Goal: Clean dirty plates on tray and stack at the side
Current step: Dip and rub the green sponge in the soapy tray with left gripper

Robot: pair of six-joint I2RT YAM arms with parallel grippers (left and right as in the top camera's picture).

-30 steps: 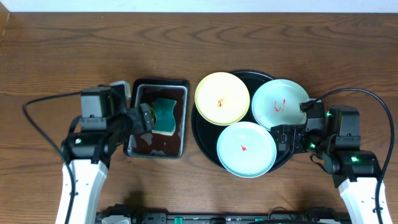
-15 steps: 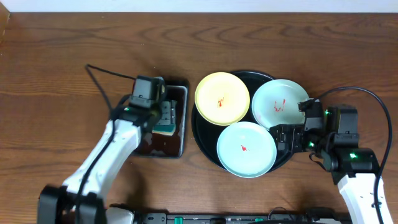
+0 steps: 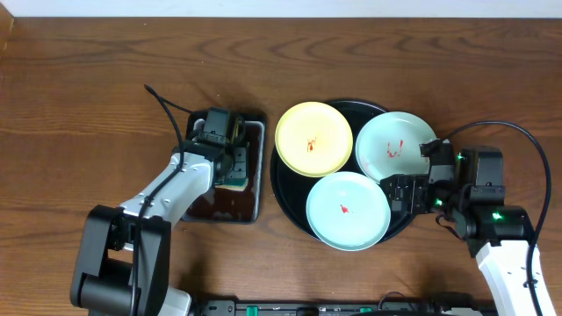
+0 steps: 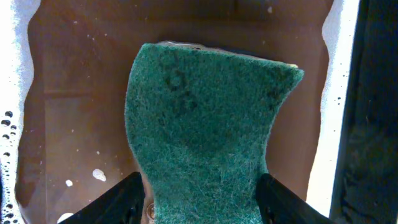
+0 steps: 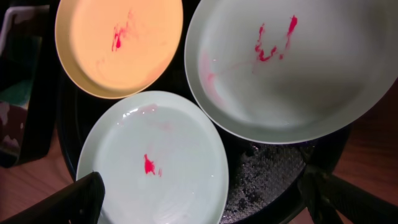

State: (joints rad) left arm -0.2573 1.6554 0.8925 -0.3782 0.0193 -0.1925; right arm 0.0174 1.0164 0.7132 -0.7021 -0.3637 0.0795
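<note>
In the pan (image 3: 200,209), left gripper (image 4: 202,208) straddles the sponge (image 4: 205,124); right gripper (image 3: 404,195) hangs open beside three smeared plates (image 3: 349,211) on the tray (image 3: 283,191). We judge sponge pickup underway; next, lift it to a plate.

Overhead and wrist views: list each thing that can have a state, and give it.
yellow plate: smeared red, on tray
rear mint plate: smeared red, on tray
front mint plate: red spot, on tray
black pan: holds brown soapy liquid
green sponge: in pan, not yet pinched
left gripper: part open, around sponge
right gripper: open, empty
</note>
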